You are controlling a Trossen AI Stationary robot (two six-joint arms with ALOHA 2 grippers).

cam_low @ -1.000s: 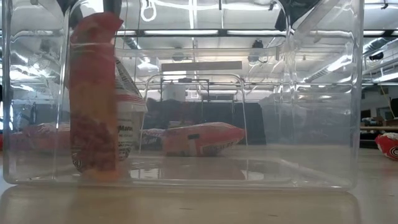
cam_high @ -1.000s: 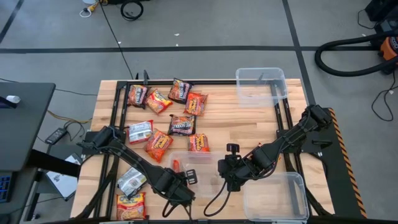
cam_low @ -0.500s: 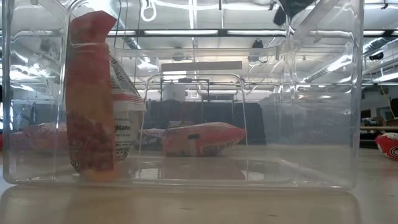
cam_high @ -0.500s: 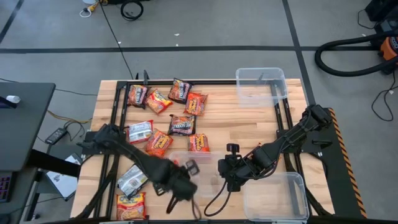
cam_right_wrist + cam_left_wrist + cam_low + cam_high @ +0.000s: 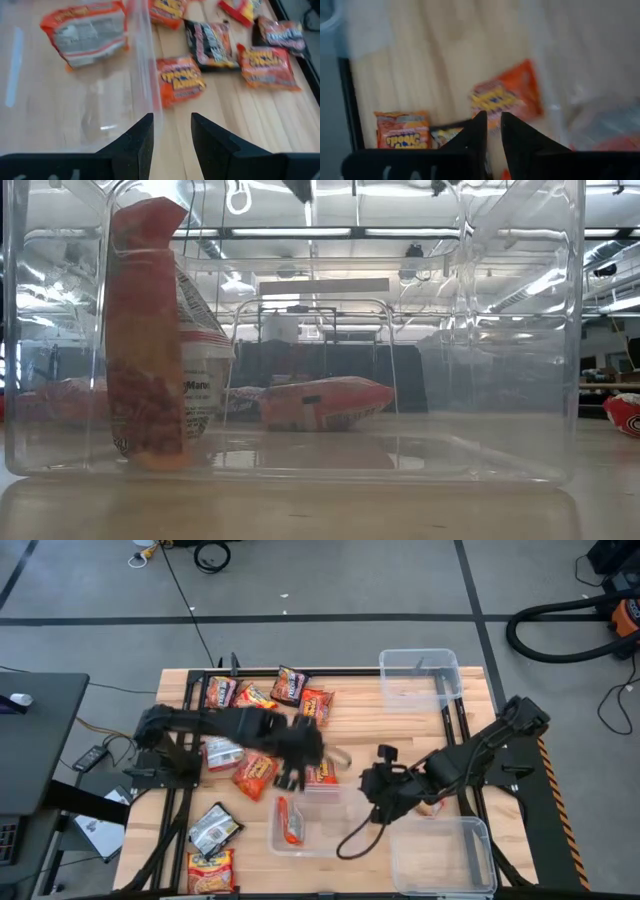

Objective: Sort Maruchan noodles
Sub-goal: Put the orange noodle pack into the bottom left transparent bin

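One orange-red noodle packet (image 5: 288, 820) stands on edge inside the clear bin (image 5: 325, 840) at the near middle, against its left wall (image 5: 145, 330). More packets lie loose on the wood: orange ones (image 5: 255, 772) (image 5: 315, 705), a silver-white one (image 5: 222, 752) and others. My left gripper (image 5: 292, 778) hangs over the middle packets, with a narrow gap between its fingers (image 5: 493, 131) and nothing in it. Above the bin's far right corner, my right gripper (image 5: 375, 785) is open and holds nothing (image 5: 171, 127).
A second clear bin (image 5: 420, 680) stands at the far right and a third (image 5: 440, 855) at the near right. Two packets (image 5: 213, 830) (image 5: 210, 868) lie at the near left. A black frame (image 5: 190, 740) runs round the table.
My left gripper has let go of the orange-red packet, which stays on edge in the bin. It has risen out of the bin's near left side, swung toward the far edge over the middle packets, and rolled. My right gripper has risen slightly toward the far edge.
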